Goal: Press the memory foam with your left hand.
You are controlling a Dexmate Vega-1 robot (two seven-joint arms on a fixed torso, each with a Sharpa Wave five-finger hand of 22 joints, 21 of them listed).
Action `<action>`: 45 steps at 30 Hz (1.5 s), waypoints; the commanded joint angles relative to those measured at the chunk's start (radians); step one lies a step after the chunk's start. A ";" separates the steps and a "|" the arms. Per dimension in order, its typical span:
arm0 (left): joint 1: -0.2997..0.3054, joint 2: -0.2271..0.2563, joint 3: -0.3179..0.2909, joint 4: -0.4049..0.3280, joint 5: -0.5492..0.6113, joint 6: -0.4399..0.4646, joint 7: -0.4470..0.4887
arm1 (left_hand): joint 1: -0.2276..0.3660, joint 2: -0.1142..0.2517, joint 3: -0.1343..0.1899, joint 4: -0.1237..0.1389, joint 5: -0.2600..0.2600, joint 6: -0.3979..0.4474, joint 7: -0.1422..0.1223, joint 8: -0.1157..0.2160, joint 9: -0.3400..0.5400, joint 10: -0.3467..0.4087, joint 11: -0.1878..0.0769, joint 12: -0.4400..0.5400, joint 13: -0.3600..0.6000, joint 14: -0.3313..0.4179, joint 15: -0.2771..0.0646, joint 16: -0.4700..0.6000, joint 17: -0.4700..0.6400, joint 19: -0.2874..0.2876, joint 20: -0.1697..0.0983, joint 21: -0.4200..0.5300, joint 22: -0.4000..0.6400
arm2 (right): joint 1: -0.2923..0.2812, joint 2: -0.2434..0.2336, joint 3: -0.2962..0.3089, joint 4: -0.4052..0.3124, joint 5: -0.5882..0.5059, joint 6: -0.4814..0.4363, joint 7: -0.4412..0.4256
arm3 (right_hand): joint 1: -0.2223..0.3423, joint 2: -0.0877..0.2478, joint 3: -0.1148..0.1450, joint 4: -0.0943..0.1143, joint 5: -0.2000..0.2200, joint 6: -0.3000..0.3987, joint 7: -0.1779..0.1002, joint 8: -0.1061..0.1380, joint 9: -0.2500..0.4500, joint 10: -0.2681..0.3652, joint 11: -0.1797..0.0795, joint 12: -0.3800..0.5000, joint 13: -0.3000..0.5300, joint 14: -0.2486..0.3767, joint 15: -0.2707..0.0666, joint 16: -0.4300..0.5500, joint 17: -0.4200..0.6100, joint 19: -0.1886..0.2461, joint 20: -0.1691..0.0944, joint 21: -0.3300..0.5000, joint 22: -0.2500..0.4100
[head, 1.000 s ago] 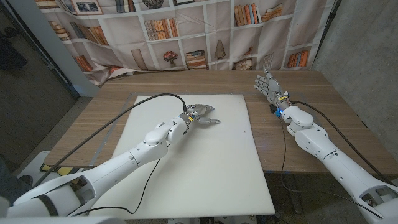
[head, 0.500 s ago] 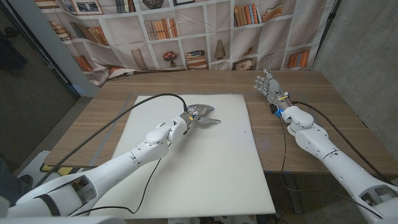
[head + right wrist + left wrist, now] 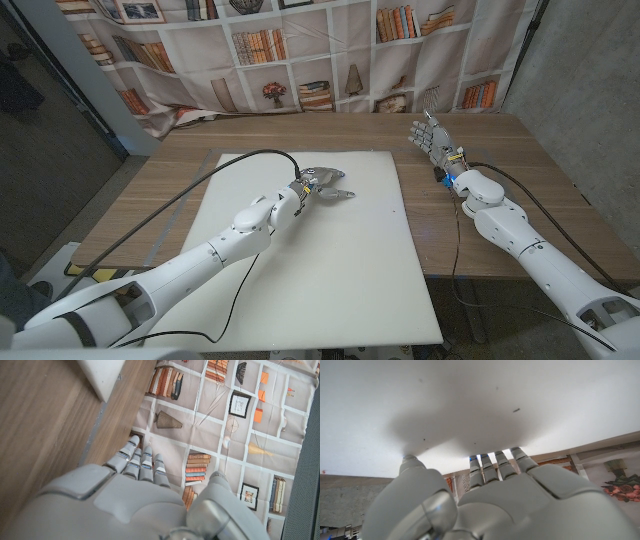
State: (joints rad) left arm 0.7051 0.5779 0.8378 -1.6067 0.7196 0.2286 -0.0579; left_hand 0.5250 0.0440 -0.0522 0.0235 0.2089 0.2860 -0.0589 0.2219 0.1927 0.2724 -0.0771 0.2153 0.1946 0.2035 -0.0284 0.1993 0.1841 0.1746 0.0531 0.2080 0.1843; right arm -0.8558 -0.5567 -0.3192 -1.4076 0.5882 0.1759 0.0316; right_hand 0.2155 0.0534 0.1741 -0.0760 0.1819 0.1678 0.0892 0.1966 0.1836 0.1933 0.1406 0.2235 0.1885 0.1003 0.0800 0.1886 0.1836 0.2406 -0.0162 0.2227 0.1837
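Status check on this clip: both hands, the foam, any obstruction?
Left hand open, fingers spread on the memory foam, far half. Right hand open, upright over bare table, off the foam. Nothing in the way.

Even, soft indoor light falls over the brown wooden table (image 3: pixel 480 215), with no hard glare on its grain. The large white rectangular foam slab (image 3: pixel 330 270) is the brightest area in the head view, close to washed out, its surface detail lost. The room's left edge sinks into deep shade. Straight lines bow slightly toward the head view's corners. In the left wrist view, a broad, soft-edged grey shadow spreads across the white foam just beyond the grey robotic left hand (image 3: pixel 490 500), which looms close and blurred. The grey right hand (image 3: pixel 115 505) is likewise soft in its wrist view, while the printed bookshelf backdrop cloth (image 3: pixel 225 420) behind stays sharp.
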 commanded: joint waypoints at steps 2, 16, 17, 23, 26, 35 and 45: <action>-0.001 0.005 -0.012 -0.017 -0.004 -0.012 0.024 | 0.010 0.002 -0.002 -0.007 0.007 0.011 -0.004 0.000 0.002 0.008 0.004 0.002 0.001 0.011 -0.002 0.001 0.003 0.004 -0.006 0.004 0.001 | -0.007 0.000 -0.001 -0.017 -0.006 0.003 -0.011 | 0.006 0.002 0.002 -0.008 0.000 0.006 0.001 0.000 0.006 0.005 -0.003 0.001 0.002 0.005 -0.001 -0.003 0.002 0.008 -0.001 -0.004 0.003; 0.001 0.019 -0.023 -0.035 0.002 -0.016 0.049 | 0.013 0.003 -0.003 -0.008 0.006 0.014 -0.002 -0.001 0.002 0.008 0.005 0.000 0.001 0.012 -0.002 0.000 0.003 0.004 -0.005 0.004 0.001 | -0.027 0.000 0.000 -0.041 -0.013 0.013 -0.035 | 0.007 0.002 0.002 -0.010 -0.001 0.006 0.000 0.000 0.006 0.005 -0.001 0.000 0.002 0.005 -0.002 -0.003 0.002 0.009 0.000 -0.005 0.003; 0.001 0.019 -0.024 -0.036 0.003 -0.016 0.052 | 0.013 0.003 -0.003 -0.008 0.006 0.013 -0.002 -0.002 0.002 0.008 0.005 0.000 0.001 0.012 -0.003 0.000 0.003 0.004 -0.006 0.004 0.001 | -0.026 -0.001 -0.001 -0.039 -0.016 0.018 -0.032 | 0.007 0.002 0.002 -0.010 -0.001 0.007 0.001 0.000 0.006 0.005 -0.001 0.000 0.002 0.005 -0.002 -0.003 0.002 0.008 -0.001 -0.005 0.003; 0.001 0.024 -0.033 -0.050 0.005 -0.012 0.062 | 0.014 0.004 -0.003 -0.008 0.006 0.014 -0.002 -0.002 0.002 0.010 0.003 0.000 0.001 0.012 -0.002 -0.001 0.003 0.005 -0.007 0.004 0.001 | -0.026 -0.004 -0.002 -0.055 -0.019 0.012 -0.039 | 0.007 0.002 0.002 -0.011 -0.001 0.006 0.000 0.000 0.006 0.006 -0.001 0.000 0.002 0.004 -0.002 -0.003 0.002 0.009 -0.001 -0.005 0.003; 0.000 0.024 -0.035 -0.053 0.006 -0.010 0.067 | 0.015 0.004 -0.003 -0.008 0.006 0.014 -0.002 -0.003 0.002 0.010 0.004 -0.001 0.001 0.012 -0.003 -0.001 0.003 0.005 -0.007 0.004 0.001 | -0.021 -0.005 -0.004 -0.053 -0.021 0.013 -0.034 | 0.007 0.001 0.002 -0.011 -0.001 0.006 0.001 0.000 0.006 0.006 -0.001 0.000 0.002 0.004 -0.001 -0.003 0.002 0.009 -0.001 -0.005 0.003; 0.000 0.022 -0.038 -0.067 0.013 0.013 0.064 | 0.016 0.005 -0.004 -0.008 0.006 0.015 -0.003 -0.003 0.002 0.012 0.004 -0.001 0.001 0.012 -0.003 -0.002 0.003 0.004 -0.009 0.003 0.001 | -0.010 0.001 -0.003 -0.038 -0.014 0.023 -0.023 | 0.006 0.001 0.001 -0.012 -0.001 0.006 0.001 0.000 0.006 0.005 -0.003 -0.001 0.002 0.004 -0.002 -0.003 0.002 0.009 -0.001 -0.006 0.003; 0.008 0.034 -0.046 -0.101 0.022 0.022 0.076 | 0.018 0.007 -0.005 -0.008 0.006 0.019 -0.005 -0.003 0.002 0.016 0.001 0.000 0.001 0.014 -0.004 -0.001 0.003 0.004 -0.008 0.003 0.001 | -0.011 0.006 -0.001 -0.024 -0.009 0.034 -0.015 | 0.006 0.001 0.001 -0.013 -0.002 0.006 0.001 0.000 0.006 0.006 -0.002 -0.001 0.002 0.005 -0.002 -0.003 0.002 0.009 0.000 -0.007 0.003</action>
State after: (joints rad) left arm 0.7080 0.6036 0.8003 -1.6787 0.7303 0.2336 0.0051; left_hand 0.5332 0.0517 -0.0564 0.0193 0.2089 0.2970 -0.0591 0.2180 0.1934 0.2834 -0.0767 0.2155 0.1943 0.2092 -0.0339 0.2002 0.1844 0.1766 0.0518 0.2127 0.1860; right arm -0.8701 -0.5584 -0.3217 -1.4488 0.5722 0.2018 0.0085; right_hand 0.2155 0.0533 0.1739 -0.0842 0.1819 0.1678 0.0892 0.1966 0.1835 0.1933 0.1406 0.2236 0.1884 0.1002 0.0800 0.1886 0.1836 0.2405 -0.0162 0.2169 0.1836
